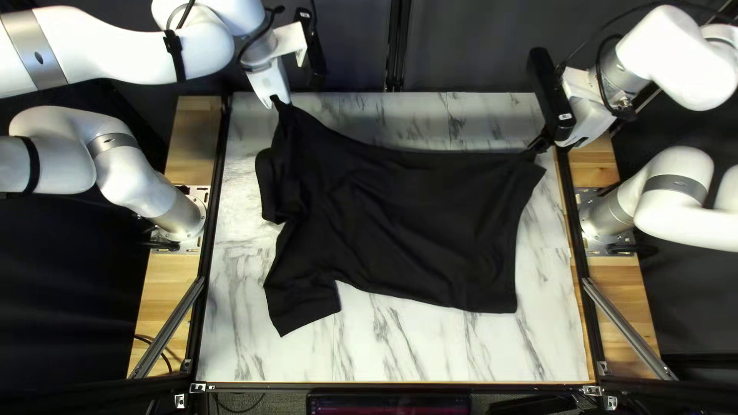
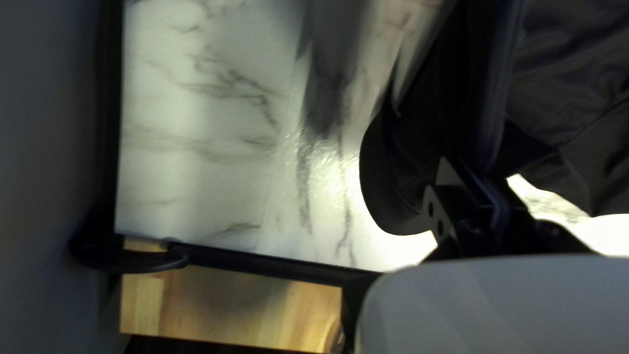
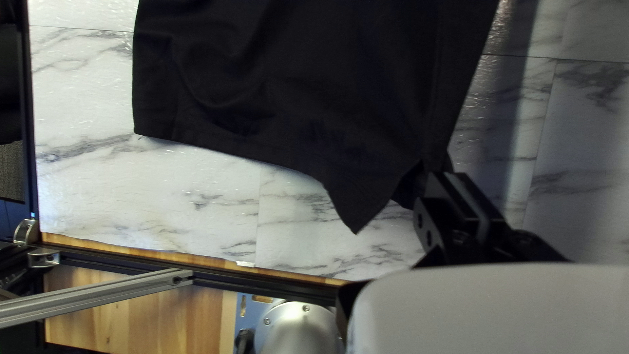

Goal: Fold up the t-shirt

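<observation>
The black t-shirt [image 1: 407, 215] spans the middle of the table, wrinkled, one sleeve spread toward the near edge and its upper edge drawn between both grippers. At its far left corner, my left gripper [image 1: 278, 101] holds the cloth raised. In the left wrist view my left gripper [image 2: 481, 190] is shut on the t-shirt [image 2: 557, 78], which hangs from its fingers. My right gripper [image 1: 538, 146] pinches the shirt's far right corner. The right wrist view shows my right gripper [image 3: 452, 177] shut on the t-shirt [image 3: 295, 85], a pointed corner hanging beside the fingers.
Marble-patterned table [image 1: 453, 346] shows around the shirt, widest toward the near edge. Black rails [image 1: 211, 223] run along its sides, with wooden boards [image 1: 165, 284] beyond them. Two more white arm sections stand at the left and right sides, and a dark curtain [image 1: 453, 46] hangs behind.
</observation>
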